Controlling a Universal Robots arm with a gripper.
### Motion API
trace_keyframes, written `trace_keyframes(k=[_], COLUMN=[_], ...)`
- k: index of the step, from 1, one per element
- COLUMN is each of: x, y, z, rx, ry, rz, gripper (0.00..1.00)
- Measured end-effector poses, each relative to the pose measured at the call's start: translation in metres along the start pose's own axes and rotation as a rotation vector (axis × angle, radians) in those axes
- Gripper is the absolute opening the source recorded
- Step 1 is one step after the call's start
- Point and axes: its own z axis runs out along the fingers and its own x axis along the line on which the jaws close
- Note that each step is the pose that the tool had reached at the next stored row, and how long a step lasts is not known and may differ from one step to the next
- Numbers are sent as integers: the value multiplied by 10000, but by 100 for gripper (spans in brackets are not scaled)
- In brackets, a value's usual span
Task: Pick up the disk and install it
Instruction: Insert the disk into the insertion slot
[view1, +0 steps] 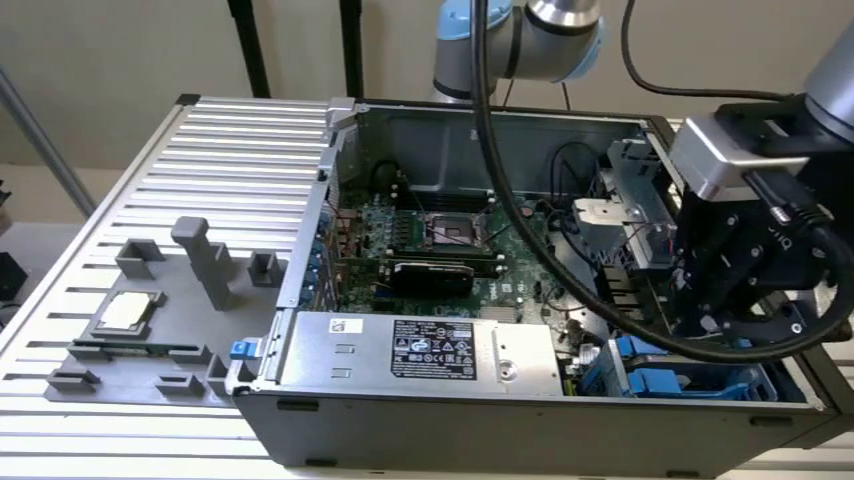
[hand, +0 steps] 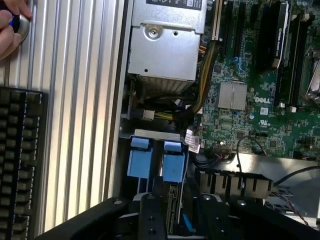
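In the drive bay at the corner of the case (view1: 534, 425), beside the power supply (view1: 427, 350), the disk (hand: 172, 200) stands on edge in its blue carrier (hand: 173, 167), seemingly partway seated. The tool (hand: 177, 222) sits right over it; you cannot tell whether it is clamped or free. Judge the disk dense, rigid and shock-sensitive, with slick metal faces, so hold it by the carrier's side rails, not the circuit board. Outside the case, a keyboard (hand: 20, 160) lies on the counter (hand: 75, 100), with a person's hand (hand: 10, 25) nearby.
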Motion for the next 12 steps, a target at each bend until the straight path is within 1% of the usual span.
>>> trace_keyframes(k=[8, 12], x=[8, 8], y=[-287, -407], z=[-70, -111], rx=[1, 1], ry=[-4, -6], rz=[-1, -1], gripper=[0, 0])
